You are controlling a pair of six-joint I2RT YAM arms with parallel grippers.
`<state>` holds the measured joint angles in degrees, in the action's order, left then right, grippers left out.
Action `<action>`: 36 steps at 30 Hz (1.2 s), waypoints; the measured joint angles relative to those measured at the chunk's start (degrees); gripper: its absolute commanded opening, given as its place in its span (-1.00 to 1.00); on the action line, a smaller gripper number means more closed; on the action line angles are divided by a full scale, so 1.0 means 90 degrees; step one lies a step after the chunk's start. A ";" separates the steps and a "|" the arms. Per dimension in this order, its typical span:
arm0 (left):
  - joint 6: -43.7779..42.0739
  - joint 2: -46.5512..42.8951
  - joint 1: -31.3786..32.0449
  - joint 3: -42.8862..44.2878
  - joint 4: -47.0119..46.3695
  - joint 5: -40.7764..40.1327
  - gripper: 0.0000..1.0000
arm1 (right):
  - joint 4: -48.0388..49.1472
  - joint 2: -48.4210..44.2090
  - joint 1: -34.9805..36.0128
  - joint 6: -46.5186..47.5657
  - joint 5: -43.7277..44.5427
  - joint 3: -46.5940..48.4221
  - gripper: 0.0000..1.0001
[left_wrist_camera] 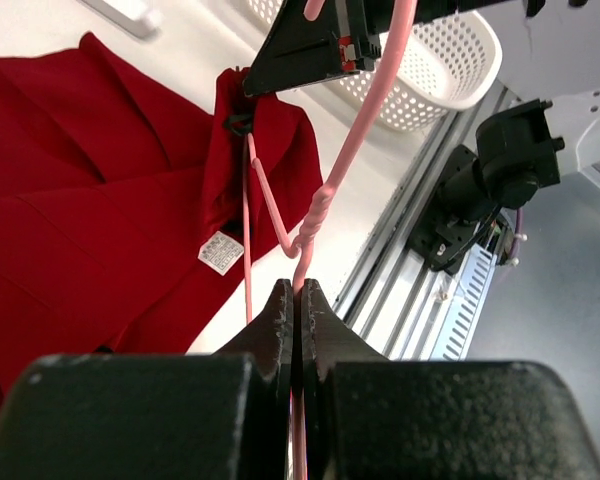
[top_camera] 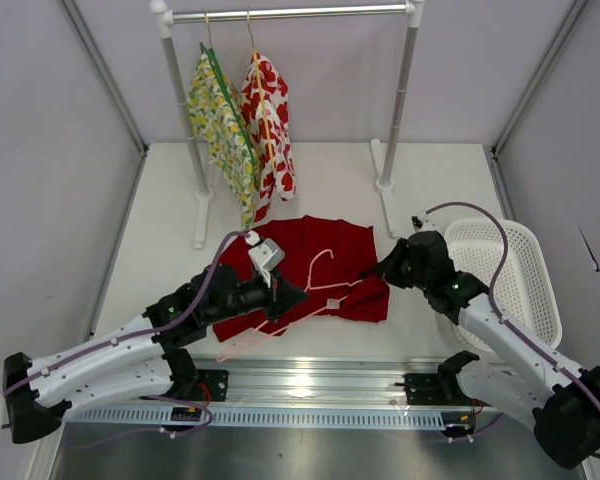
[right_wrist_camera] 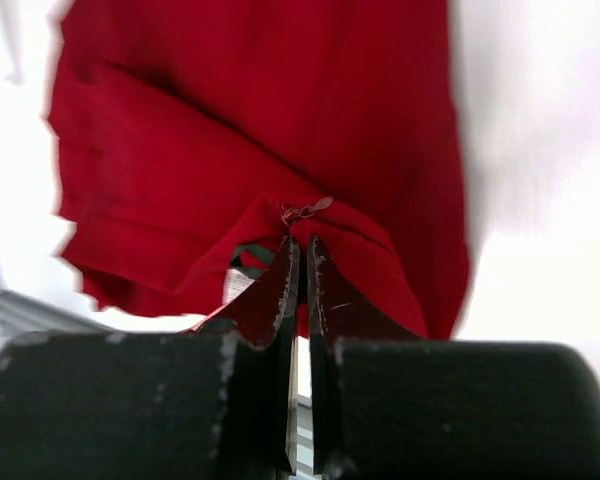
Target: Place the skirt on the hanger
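The deep-red skirt (top_camera: pixel 320 245) lies spread on the white table, with a white label (left_wrist_camera: pixel 221 252) near its front edge. The thin pale pink hanger (left_wrist_camera: pixel 380 75) lies partly over the skirt's front part, hook toward the middle of the cloth. My left gripper (top_camera: pixel 298 295) is shut on the hanger's wire just below the twisted neck, as the left wrist view (left_wrist_camera: pixel 295 290) shows. At the skirt's right front corner, my right gripper (top_camera: pixel 372 272) is shut on a pinched fold of the red cloth (right_wrist_camera: pixel 230 120), with the fabric bunched at its fingertips (right_wrist_camera: pixel 302 245).
A clothes rack (top_camera: pixel 290 14) stands at the back with a yellow-green floral garment (top_camera: pixel 223 125) and a white garment with red flowers (top_camera: pixel 270 120) hanging on it. A white plastic basket (top_camera: pixel 520 270) sits at the right. A metal rail (top_camera: pixel 310 385) runs along the near edge.
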<state>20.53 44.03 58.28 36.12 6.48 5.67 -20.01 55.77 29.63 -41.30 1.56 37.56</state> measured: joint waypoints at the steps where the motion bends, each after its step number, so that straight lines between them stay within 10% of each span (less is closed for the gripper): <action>1: 0.0002 -0.0049 0.0000 0.0000 0.0000 -0.0056 -1.00 | 0.0175 -0.0090 -0.0036 -0.0046 -0.0121 -0.0085 -1.00; 22: 0.0056 -0.0401 -0.0104 -0.0002 -0.0012 -0.0860 -1.00 | 0.2402 -0.0262 -0.0984 -0.0573 -0.2118 -0.1209 -1.00; 36: 0.0141 0.0019 -0.0117 -0.0124 -0.0170 -0.0223 -1.00 | -0.0559 0.0313 -0.0117 0.0333 -0.0187 0.0563 -0.13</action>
<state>21.80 44.21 57.23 35.00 4.95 3.66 -25.04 58.59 28.58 -38.30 -0.12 42.63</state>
